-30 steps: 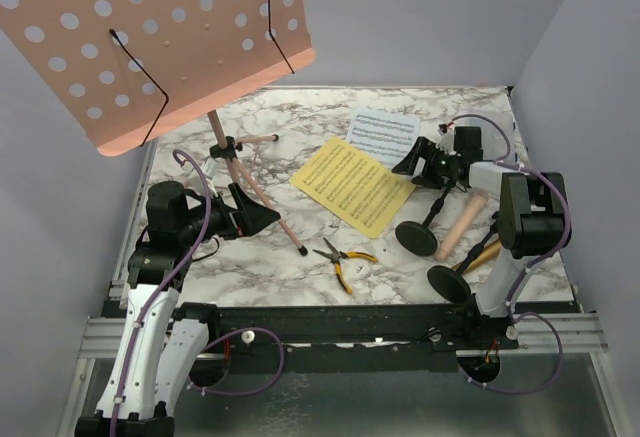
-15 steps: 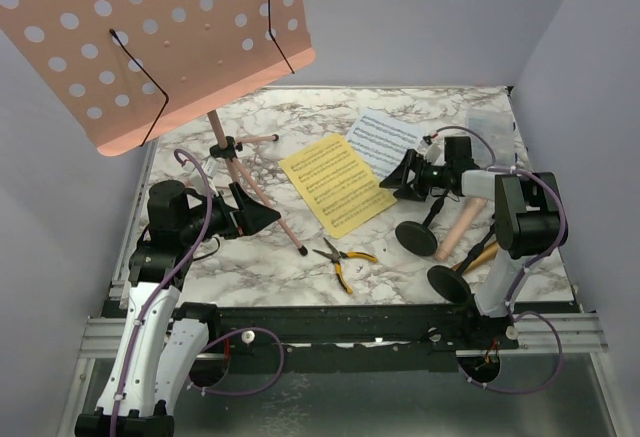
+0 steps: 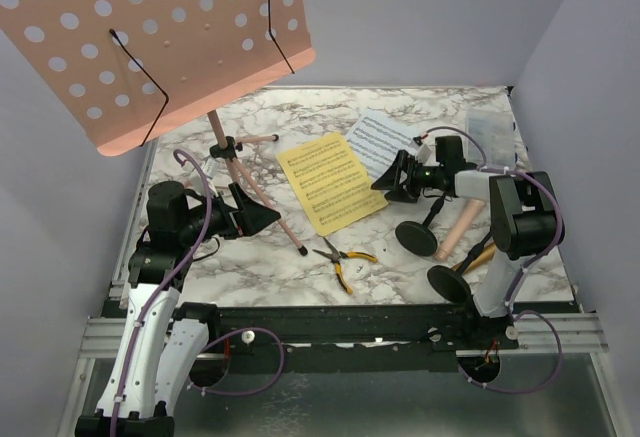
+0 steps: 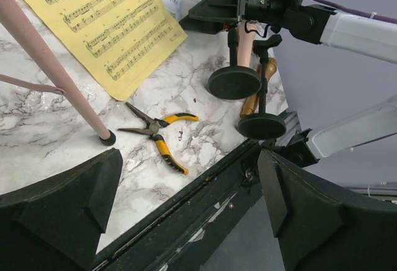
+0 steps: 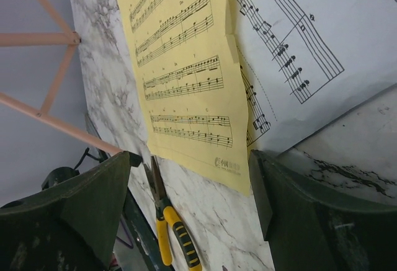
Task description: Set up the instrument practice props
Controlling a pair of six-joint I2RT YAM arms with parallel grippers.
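Nearest the bases, the 2 black holders stand just beside the pink microphone and gold microphone, under the right arm, so a careless swing could topple them. Beyond, the right tool is spread low at the corner of the yellow page, which lies flat on the surface overlapping the white page; closing here may pinch both sheets or crease 1. The left tool, spread and empty, sits by a leg of the pink music rack, which a bump could tip.
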